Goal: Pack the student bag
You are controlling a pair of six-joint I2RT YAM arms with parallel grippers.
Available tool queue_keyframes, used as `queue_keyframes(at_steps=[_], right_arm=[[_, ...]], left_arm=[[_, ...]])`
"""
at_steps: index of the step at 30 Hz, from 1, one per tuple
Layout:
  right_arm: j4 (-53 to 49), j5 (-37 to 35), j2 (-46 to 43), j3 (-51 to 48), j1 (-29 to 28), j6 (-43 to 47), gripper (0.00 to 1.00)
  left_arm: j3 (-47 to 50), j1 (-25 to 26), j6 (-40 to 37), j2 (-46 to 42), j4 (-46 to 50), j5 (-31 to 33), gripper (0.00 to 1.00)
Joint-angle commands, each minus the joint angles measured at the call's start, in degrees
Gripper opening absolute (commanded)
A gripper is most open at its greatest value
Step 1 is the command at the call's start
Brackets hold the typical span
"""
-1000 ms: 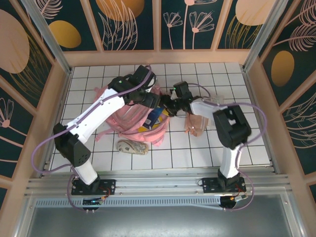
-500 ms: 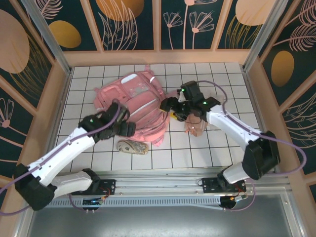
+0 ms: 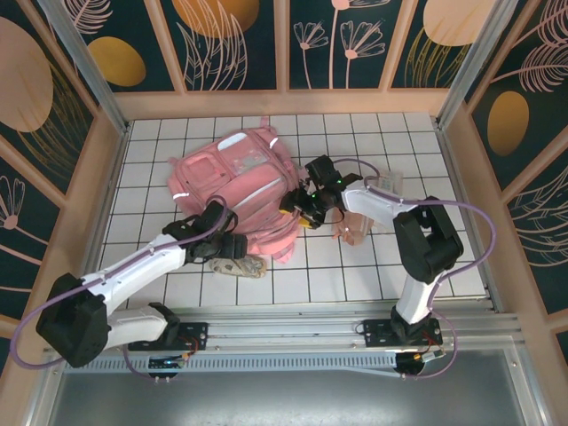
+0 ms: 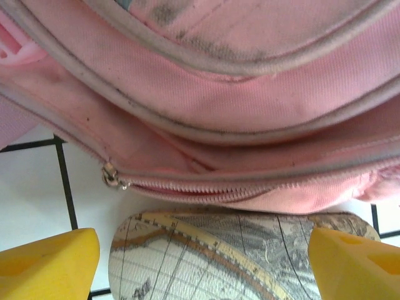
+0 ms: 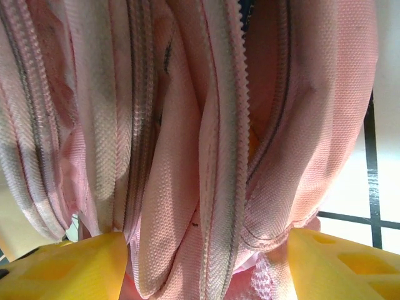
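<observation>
The left fingers (image 4: 47, 262) gape empty astride a map-printed pouch (image 4: 219, 256), the right fingers (image 5: 62, 265) bracket zip folds, gripping or not I cannot tell, of the pink bag (image 3: 235, 177) lying on the desk (image 3: 355, 266), which looks soft, floppy and light, best taken by a stitched zip seam.

Pink student bag (image 4: 250, 94), zip pull (image 4: 111, 177); map-print pouch (image 4: 206, 250) between open left pincer (image 4: 203, 265) tips

Bright, even; wrist cams soft (close-up)
</observation>
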State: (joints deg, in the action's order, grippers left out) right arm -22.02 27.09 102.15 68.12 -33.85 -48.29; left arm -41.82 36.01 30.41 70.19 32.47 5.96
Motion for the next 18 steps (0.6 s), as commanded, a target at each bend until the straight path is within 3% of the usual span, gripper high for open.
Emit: queue_keyframes(at_steps=[1,6,8,9,11,18], right_arm=[[2.25,1.07,0.46,-0.28,0.01,-0.01,0.69],[6.04,2.13,2.49,-2.79,0.17,-1.90,0.66],[7.40,1.17,2.61,-2.86,0.48,-2.33,0.57],[7.96,0.65,2.71,-2.75,0.96,-2.43,0.45],[9.41,0.42,3.37,-2.59,2.19,-2.42,0.03],[6.29,0.05,5.92,8.21,10.35,1.40,0.00]], left_arm=[[1.22,-0.81,-1.76,2.23,-3.93,-0.20,0.86],[1.78,-4.08,-3.13,2.15,-5.25,1.38,0.84],[2.07,-4.06,-3.34,1.99,-5.67,0.57,0.81],[2.11,-4.11,-3.43,1.94,-5.79,0.42,0.78],[2.18,-4.10,-3.97,1.83,-6.14,-0.37,0.76],[3.59,-4.07,-6.83,0.26,-8.79,-3.06,0.74]])
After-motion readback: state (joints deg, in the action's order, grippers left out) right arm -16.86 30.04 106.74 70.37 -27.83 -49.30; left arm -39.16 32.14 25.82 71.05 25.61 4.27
